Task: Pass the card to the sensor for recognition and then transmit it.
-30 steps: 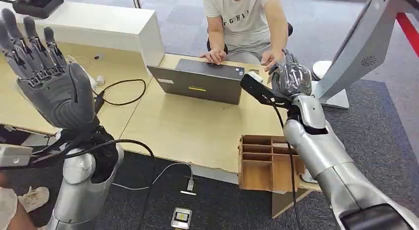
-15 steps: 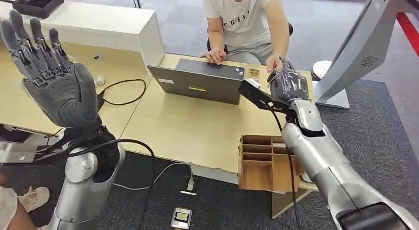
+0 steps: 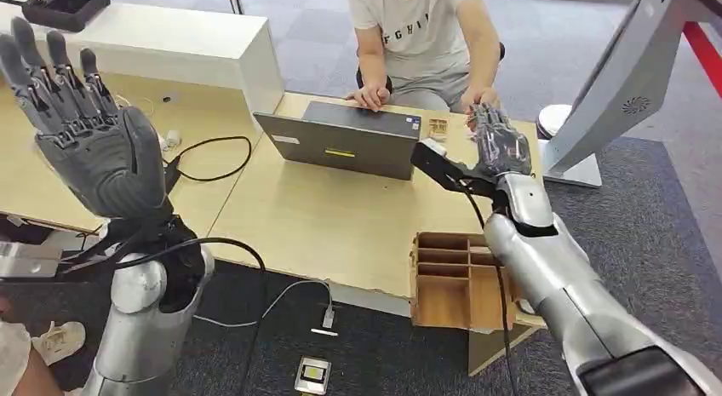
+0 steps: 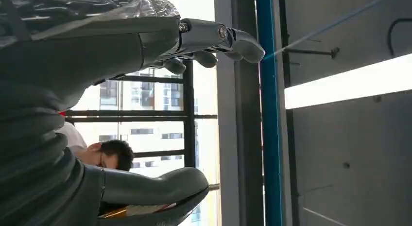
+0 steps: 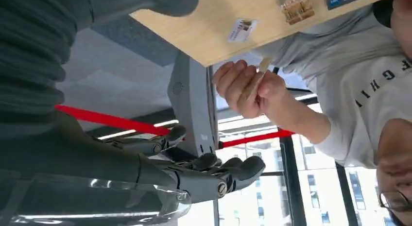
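Your robot's left hand is raised at the head view's left, fingers spread, holding nothing. Its right hand, upper right over the surface, is released too. The person's hand pinches the card.

- The worktop looks like pale wood laminate, smooth and matt.
- The compartment box is bare brown wood.
- The laptop has a matt grey lid.
- The left robot hand is dark grey, matt plastic; the right robot hand wears a glossy clear film.
- The arms are smooth silver metal.
- The floor is rough grey carpet.
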{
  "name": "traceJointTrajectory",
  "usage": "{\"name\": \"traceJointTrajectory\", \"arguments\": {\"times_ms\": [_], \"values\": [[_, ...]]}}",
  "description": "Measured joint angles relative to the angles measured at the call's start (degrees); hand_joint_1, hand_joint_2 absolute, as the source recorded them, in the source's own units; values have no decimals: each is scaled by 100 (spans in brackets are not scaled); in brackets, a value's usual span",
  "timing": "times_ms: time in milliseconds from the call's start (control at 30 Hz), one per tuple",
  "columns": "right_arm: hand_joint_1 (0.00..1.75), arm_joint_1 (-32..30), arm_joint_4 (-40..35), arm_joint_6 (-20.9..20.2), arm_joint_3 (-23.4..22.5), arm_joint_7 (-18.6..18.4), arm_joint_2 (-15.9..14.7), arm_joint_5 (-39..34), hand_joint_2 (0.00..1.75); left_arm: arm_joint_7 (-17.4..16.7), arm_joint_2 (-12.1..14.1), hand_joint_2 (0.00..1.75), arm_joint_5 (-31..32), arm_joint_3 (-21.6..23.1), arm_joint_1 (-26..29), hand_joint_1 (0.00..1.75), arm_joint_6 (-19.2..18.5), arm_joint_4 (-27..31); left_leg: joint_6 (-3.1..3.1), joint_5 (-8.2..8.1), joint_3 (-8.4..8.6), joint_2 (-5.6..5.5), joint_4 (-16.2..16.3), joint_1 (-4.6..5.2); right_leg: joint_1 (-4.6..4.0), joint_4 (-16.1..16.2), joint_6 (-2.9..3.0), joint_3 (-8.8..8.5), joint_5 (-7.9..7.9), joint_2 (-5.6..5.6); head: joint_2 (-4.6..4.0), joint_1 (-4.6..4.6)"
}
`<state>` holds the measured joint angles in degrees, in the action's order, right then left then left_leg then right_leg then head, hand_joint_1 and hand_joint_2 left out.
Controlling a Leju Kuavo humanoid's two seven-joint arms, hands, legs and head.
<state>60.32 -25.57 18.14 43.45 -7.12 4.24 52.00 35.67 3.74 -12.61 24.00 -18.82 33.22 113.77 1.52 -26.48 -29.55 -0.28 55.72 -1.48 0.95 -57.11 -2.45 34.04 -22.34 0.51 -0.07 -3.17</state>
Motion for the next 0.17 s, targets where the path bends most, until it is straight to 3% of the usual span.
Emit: {"name": "traceJointTrajectory", "arguments": {"times_ms": [167], "values": [[0,68,-211,316,-31,227,-98,31,175,-30,-18,175,42,-79,4,0,-52,-2,0,0,0,0,1,0,0,0,0,0,1,1,0,-2]]}}
